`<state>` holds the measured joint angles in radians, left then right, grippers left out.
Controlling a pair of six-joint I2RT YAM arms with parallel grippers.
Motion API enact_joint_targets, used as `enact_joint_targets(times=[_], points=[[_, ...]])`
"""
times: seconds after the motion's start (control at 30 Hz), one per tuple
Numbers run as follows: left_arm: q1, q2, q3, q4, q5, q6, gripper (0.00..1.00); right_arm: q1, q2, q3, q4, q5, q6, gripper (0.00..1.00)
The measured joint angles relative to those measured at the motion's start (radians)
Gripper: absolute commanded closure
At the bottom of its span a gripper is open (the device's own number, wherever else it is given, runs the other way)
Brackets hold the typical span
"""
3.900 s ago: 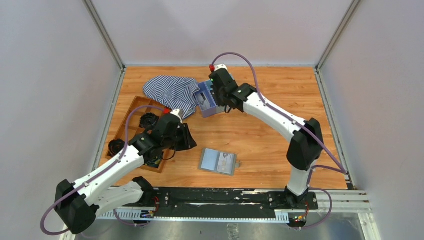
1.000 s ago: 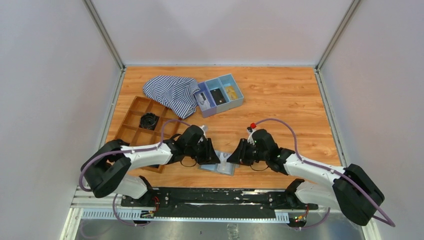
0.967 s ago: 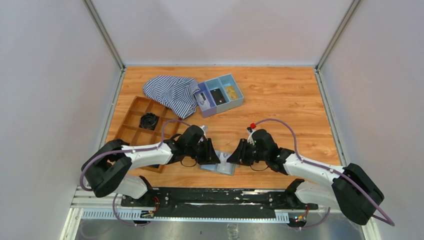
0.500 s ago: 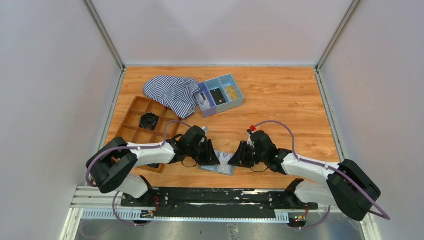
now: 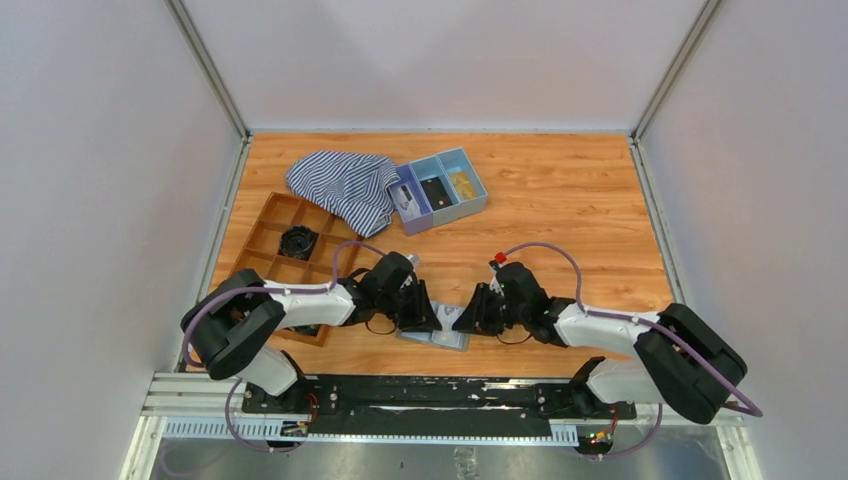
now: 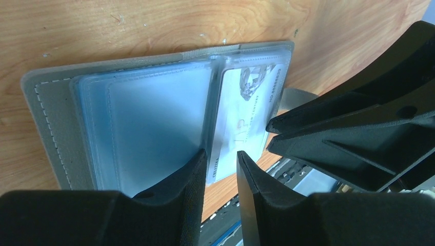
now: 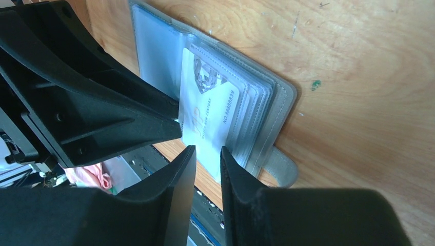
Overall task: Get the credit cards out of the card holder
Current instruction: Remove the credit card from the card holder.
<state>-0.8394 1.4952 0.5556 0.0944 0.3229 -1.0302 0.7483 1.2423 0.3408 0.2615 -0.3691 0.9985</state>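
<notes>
The card holder (image 5: 440, 339) lies open near the table's front edge, grey outside (image 6: 54, 118) with blue-clear pockets. One of the credit cards (image 6: 245, 120), white with print, lies in the right half's pocket. My left gripper (image 6: 221, 163) hovers over the fold, its jaws a narrow gap apart above the card's near corner. Facing it from the right, my right gripper (image 7: 205, 154) is equally narrow over the card's right edge. Neither clamps anything. In the top view both grippers (image 5: 425, 316) (image 5: 466, 319) meet over the holder and hide most of it.
A blue three-compartment tray (image 5: 441, 191) and a striped cloth (image 5: 343, 186) sit at the back. A brown divided tray (image 5: 268, 240) holding a black object (image 5: 297, 240) is at the left. The black mounting rail (image 5: 430, 396) runs just below the holder.
The right arm came from the back tray and the left from beside the brown tray, down to the card holder. Over the last second they edged slightly closer together, and the left jaws narrowed a little.
</notes>
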Motion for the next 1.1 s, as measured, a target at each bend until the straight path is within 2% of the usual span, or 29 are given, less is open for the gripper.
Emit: enact_joint_targets(times=[0.17,0.4,0.53,0.63,1.1], points=[[0.000,0.008,0.001,0.003,0.006,-0.002,0.67,0.002,0.029,0.000,0.040,-0.018,0.005,0.72],[0.005,0.008,0.001,0.003,0.008,-0.002,0.76,0.002,0.039,0.000,0.054,-0.025,0.005,0.72],[0.015,0.008,0.001,0.000,0.006,-0.001,0.87,0.002,0.047,0.000,0.064,-0.030,0.005,0.72],[0.023,0.008,0.000,-0.007,0.006,0.001,0.99,0.002,0.054,0.002,0.070,-0.034,0.006,0.73],[0.065,-0.079,-0.058,0.016,0.021,-0.002,1.00,0.003,0.072,0.004,0.086,-0.035,0.011,0.75]])
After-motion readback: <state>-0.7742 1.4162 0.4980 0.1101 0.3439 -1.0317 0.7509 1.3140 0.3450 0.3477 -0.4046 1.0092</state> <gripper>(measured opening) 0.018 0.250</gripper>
